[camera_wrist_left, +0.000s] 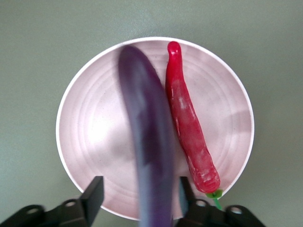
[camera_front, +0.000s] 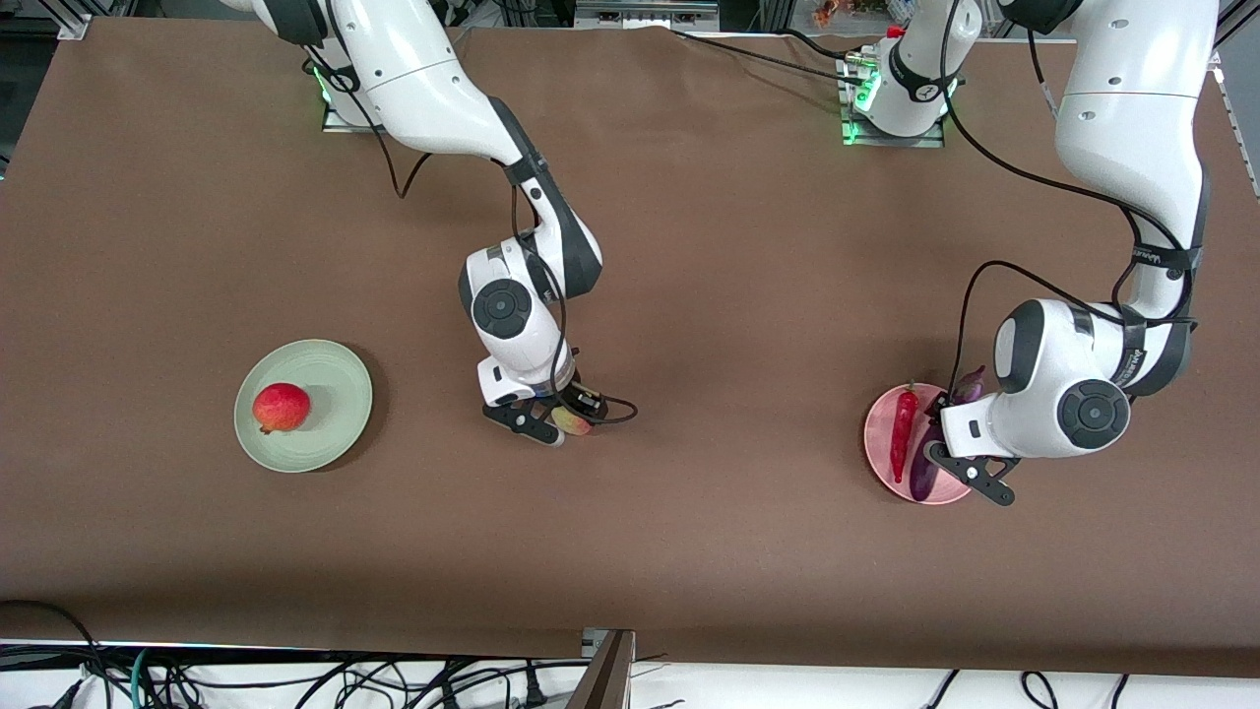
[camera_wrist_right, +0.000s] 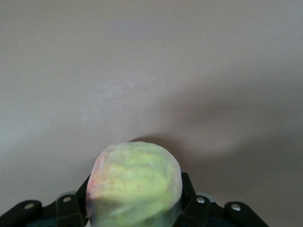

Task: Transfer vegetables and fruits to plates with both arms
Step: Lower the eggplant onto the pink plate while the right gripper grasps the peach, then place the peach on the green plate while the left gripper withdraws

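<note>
Two plates on the brown table (camera_front: 689,551), both about the same way up the front view, so I'll start from the lowest stuff. Pink plate (camera_front: 883,463) sits toward the left arm's end, and the red chili (camera_front: 903,433) is lying flat on it. Left gripper (camera_front: 970,471) is over that plate with the purple eggplant (camera_front: 924,475) between its fingers (camera_wrist_left: 93,197). In the left wrist view the eggplant runs lengthwise across the plate right beside the chili, and the fingers sit a bit apart, one on each side of its near end. Can't really tell if the eggplant is resting on the plate or hanging just above it, it's blurry there.

Green plate (camera_front: 340,423) is toward the right arm's end, with the round red fruit (camera_front: 282,407) sitting on it, off-centre toward the rim.

Between the two plates, closer to the green one, the right gripper (camera_front: 556,421) is clamped on the peach (camera_front: 571,421). The right wrist view shows the yellowish-green fruit with a pink blush filling the gap between the fingers (camera_wrist_right: 189,205), pads pressed on both sides, with only bare table around it. Looks lifted, shadow on the cloth nearby.
</note>
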`<action>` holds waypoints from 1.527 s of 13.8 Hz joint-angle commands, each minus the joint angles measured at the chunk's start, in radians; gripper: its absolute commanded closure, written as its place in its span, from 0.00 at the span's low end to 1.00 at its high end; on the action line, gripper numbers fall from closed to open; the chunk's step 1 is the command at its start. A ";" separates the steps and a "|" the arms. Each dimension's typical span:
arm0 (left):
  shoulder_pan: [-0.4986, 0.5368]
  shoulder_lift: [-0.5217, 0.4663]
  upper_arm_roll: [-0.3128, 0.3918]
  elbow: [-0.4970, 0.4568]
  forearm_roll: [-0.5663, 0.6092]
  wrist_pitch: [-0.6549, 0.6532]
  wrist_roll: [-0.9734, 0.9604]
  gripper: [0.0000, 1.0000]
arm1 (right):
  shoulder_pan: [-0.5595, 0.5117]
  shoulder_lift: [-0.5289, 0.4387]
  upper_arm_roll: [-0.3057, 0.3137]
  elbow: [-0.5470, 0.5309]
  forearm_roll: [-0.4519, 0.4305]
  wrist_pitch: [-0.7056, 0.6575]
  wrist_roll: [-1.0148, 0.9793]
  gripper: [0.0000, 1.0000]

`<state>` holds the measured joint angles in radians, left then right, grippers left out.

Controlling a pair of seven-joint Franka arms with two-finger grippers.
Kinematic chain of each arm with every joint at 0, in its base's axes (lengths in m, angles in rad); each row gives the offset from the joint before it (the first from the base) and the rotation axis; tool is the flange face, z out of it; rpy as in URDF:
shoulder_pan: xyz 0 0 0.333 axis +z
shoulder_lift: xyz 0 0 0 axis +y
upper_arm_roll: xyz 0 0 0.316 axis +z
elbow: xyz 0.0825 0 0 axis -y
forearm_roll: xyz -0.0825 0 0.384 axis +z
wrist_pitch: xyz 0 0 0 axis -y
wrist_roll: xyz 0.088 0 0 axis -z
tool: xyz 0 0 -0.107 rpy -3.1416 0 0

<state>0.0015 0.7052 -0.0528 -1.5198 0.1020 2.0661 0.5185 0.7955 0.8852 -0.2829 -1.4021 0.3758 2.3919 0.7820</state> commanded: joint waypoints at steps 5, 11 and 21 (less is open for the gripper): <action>0.008 -0.110 -0.015 0.018 0.010 -0.055 0.009 0.00 | -0.096 -0.161 -0.205 -0.001 -0.011 -0.570 -0.505 0.90; 0.012 -0.404 -0.016 0.021 0.010 -0.374 -0.124 0.00 | -0.185 -0.120 -0.349 -0.063 -0.081 -0.636 -0.760 0.90; -0.021 -0.776 0.005 -0.160 -0.070 -0.417 -0.574 0.00 | -0.208 -0.090 -0.317 -0.061 -0.054 -0.563 -0.767 0.00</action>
<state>-0.0070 -0.0284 -0.0522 -1.6241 0.0516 1.6134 -0.0640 0.5971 0.8700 -0.6099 -1.4714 0.3145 1.8908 0.0270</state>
